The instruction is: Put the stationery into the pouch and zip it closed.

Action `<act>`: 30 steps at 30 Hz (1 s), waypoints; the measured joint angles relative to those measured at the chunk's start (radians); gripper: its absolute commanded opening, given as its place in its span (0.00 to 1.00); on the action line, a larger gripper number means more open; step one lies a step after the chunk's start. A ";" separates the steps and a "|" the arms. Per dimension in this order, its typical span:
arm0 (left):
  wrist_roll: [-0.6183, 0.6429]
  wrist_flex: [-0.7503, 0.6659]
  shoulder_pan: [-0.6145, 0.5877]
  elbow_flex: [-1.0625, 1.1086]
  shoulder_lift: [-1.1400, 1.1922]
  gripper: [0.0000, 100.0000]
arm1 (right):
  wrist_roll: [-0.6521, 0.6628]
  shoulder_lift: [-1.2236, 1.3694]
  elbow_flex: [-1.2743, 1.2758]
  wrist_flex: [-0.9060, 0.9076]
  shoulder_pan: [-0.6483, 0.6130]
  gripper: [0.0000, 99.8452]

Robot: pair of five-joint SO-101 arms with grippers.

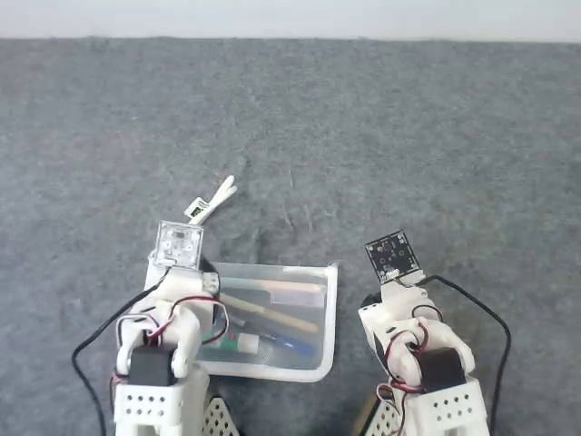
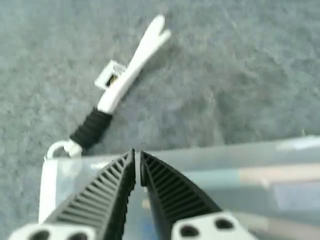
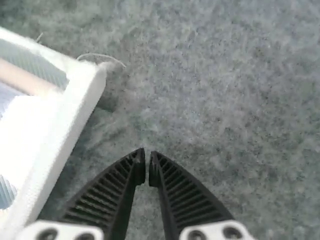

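The clear pouch (image 1: 304, 341) with a white border lies flat on the grey mat between the two arms. Inside it are a wooden pencil (image 1: 272, 313), a blue pen (image 1: 295, 344) and a white stick (image 1: 241, 343). Its zip pull (image 2: 132, 65), a white cord loop with a black band and a small white tag, trails off the pouch's far left corner. My left gripper (image 2: 137, 152) is shut with nothing in it, tips over the pouch's top edge (image 2: 225, 150) near that corner. My right gripper (image 3: 146, 155) is shut and empty over bare mat, just beside the pouch's right corner (image 3: 82, 97).
Grey felt mat (image 1: 408, 136) covers the table, with open room beyond the pouch and to both sides. A pale wall edge (image 1: 290, 18) runs along the far side. Each arm's base (image 1: 154, 391) stands at the near edge.
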 measured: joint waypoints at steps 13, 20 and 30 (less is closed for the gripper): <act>0.000 0.086 0.000 0.000 0.000 0.01 | 0.000 0.000 0.000 0.000 0.000 0.01; 0.000 0.086 0.000 0.000 0.000 0.01 | 0.000 0.000 0.000 0.000 0.000 0.01; 0.000 0.086 0.000 0.000 0.000 0.01 | 0.000 0.000 0.000 0.000 0.000 0.01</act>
